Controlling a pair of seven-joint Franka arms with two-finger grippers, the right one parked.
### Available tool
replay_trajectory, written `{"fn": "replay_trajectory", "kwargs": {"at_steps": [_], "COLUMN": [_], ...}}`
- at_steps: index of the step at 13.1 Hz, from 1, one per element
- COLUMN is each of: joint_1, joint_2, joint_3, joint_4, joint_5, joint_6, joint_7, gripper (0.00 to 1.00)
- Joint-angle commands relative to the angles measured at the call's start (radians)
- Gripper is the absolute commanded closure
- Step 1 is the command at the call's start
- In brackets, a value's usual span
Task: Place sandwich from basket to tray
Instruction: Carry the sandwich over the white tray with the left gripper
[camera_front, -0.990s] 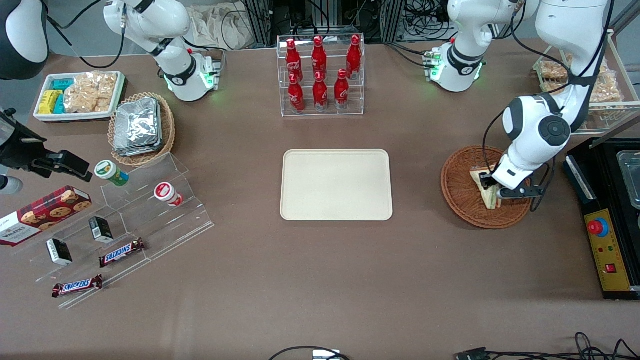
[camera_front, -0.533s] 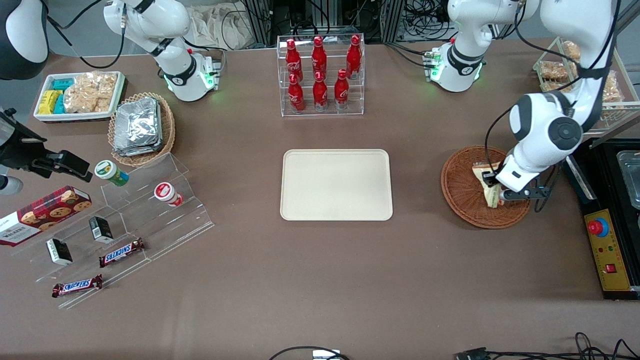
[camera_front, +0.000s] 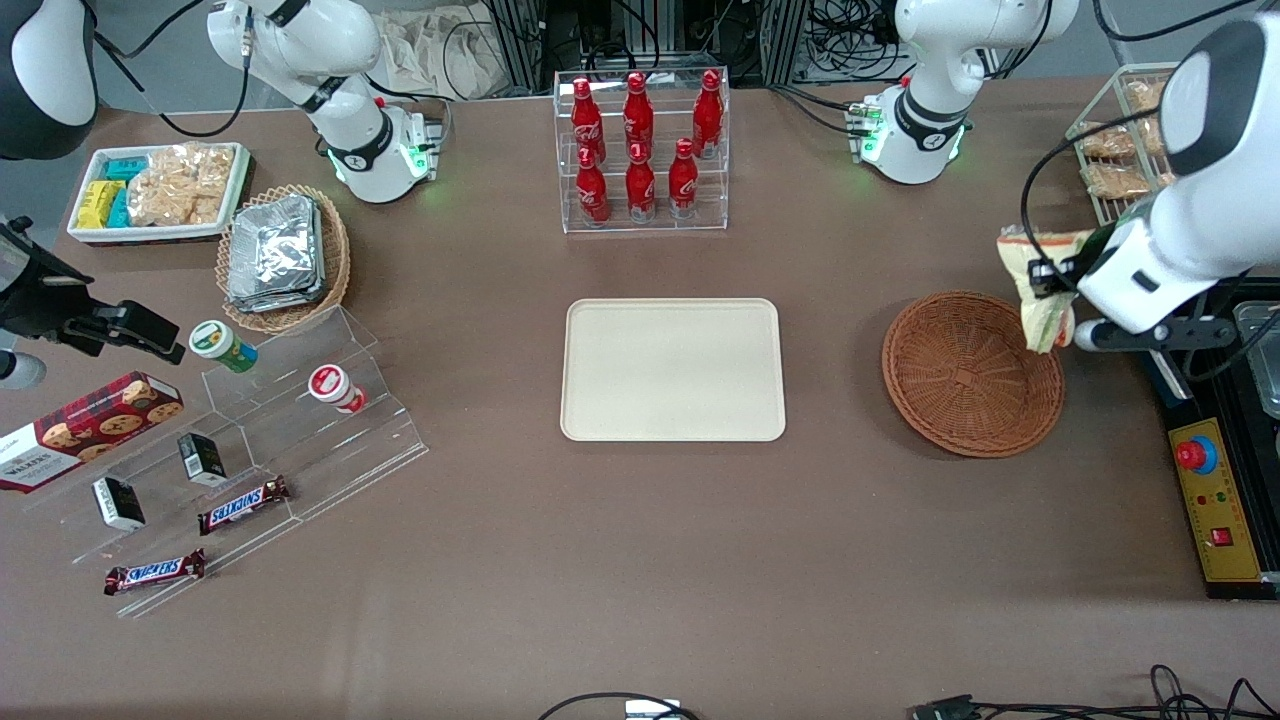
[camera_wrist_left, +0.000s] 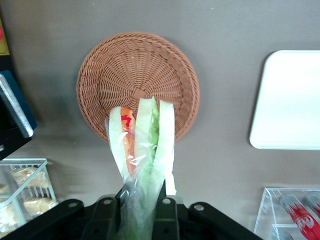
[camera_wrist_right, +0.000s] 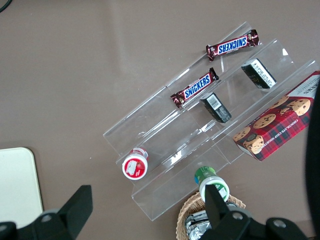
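Carrying step: sandwich out of the basket, tray not yet reached.

From the front, my gripper (camera_front: 1050, 300) is clamped on the wrapped sandwich (camera_front: 1040, 285), which hangs in the air above the rim of the basket (camera_front: 960, 375) at the working arm's end of the table; the basket looks empty, and the tray (camera_front: 672, 369) lies well apart at the table's middle. My next move, I judge, is a level sweep to above the tray, then a lowering before letting go. From my wrist, the sandwich (camera_wrist_left: 142, 145) sticks out from between my fingers (camera_wrist_left: 165, 217), gripped at its wrapped end, with the basket (camera_wrist_left: 137, 80) below and the tray (camera_wrist_left: 290, 100) off to one side.
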Motion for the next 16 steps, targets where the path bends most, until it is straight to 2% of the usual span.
{"fn": "replay_trajectory", "kwargs": {"at_steps": [1, 3, 5, 8, 9, 12, 16], "joint_1": [-0.001, -0.006, -0.011, -0.02, -0.041, -0.081, -0.071], "joint_2": [0.051, 0.054, 0.097, 0.247, 0.301, 0.366, 0.361], "joint_3": [-0.048, -0.126, -0.275, -0.512, -0.563, -0.596, -0.592], "joint_4": [0.13, 0.181, 0.217, 0.346, 0.38, 0.371, 0.08], "joint_5": [-0.006, -0.007, -0.004, 0.022, 0.051, 0.112, 0.186], "joint_6": [-0.075, -0.098, -0.099, -0.089, -0.086, -0.023, 0.236], "joint_7": [-0.015, -0.072, -0.272, -0.617, -0.697, -0.714, -0.632], "gripper": [1.0, 1.0, 1.0, 1.0, 1.0, 1.0, 1.0]}}
